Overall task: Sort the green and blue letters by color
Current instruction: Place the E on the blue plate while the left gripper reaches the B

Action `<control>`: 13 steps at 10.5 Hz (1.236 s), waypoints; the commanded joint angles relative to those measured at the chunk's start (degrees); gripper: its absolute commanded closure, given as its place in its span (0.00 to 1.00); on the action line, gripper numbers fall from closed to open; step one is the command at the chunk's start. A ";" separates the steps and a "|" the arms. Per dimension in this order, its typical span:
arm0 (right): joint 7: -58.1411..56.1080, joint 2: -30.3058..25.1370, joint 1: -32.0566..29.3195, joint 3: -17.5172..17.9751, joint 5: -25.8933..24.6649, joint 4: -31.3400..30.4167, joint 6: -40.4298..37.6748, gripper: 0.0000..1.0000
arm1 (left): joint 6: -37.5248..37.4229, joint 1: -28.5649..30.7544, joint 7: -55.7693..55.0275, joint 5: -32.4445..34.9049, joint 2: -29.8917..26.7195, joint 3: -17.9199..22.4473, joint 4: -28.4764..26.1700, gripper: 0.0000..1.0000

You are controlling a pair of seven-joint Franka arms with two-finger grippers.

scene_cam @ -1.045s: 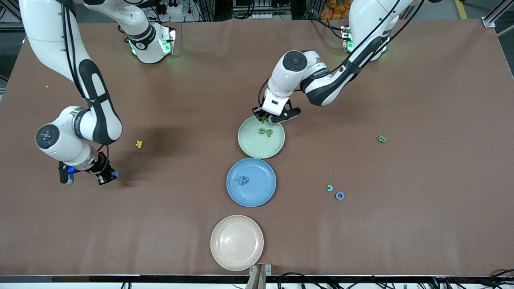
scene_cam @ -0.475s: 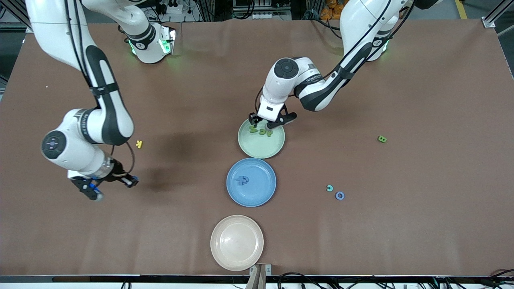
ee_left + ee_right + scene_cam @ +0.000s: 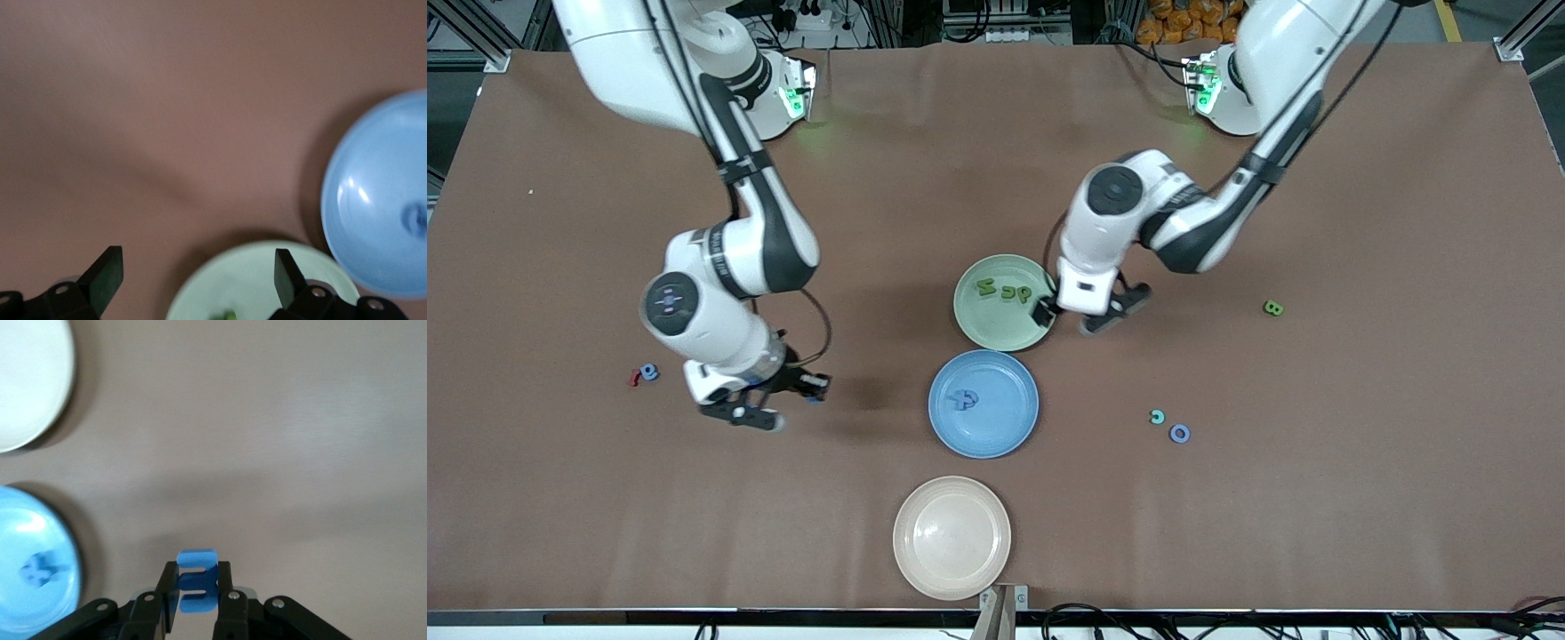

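Matte brown table, right fingers pinching chunky blue letter

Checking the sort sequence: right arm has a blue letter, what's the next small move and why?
Probably carry it over the blue plate and release. The right gripper is shut on a blue letter above bare table, toward the right arm's end from that plate, which already holds one blue letter.

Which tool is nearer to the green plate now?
The left. The left tool hangs open over the green plate at its edge; the right tool, shut on a blue letter, is toward the right arm's end.
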 commanded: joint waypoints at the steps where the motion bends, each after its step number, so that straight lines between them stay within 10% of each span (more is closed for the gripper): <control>1: -1.92 5.71 5.41 -0.08 -0.73 7.92 -0.62 1.00 | -5.56 6.48 5.72 1.91 -2.34 -0.48 -0.51 0.00; 12: -4.38 15.30 13.16 3.35 -0.73 15.94 12.29 1.00 | -11.83 20.98 21.63 0.51 -7.60 -3.57 -6.82 0.00; 13: -3.42 15.57 13.86 3.35 -0.64 16.03 12.47 0.44 | -10.96 21.43 23.65 -0.19 -9.27 -1.30 -9.19 0.00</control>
